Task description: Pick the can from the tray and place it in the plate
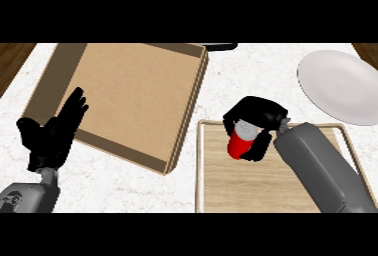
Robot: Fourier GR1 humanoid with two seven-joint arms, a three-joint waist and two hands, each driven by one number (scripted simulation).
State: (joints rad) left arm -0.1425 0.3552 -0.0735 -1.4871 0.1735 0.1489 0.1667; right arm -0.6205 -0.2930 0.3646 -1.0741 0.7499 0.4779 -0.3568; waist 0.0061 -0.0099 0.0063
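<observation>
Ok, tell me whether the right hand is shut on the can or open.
Shut on it: the right hand curls round the red can over the tray, hiding part of its side.

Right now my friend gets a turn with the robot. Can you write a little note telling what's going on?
Right hand: curled round the red can, over the far end of the light wooden tray.
Left hand: open, fingers up, resting at the view's left beside the big brown box.
White plate: far right on the counter, nothing in it.
Done: can grasped.
Left: carry the can right and away to the plate, set it down, let go.
</observation>
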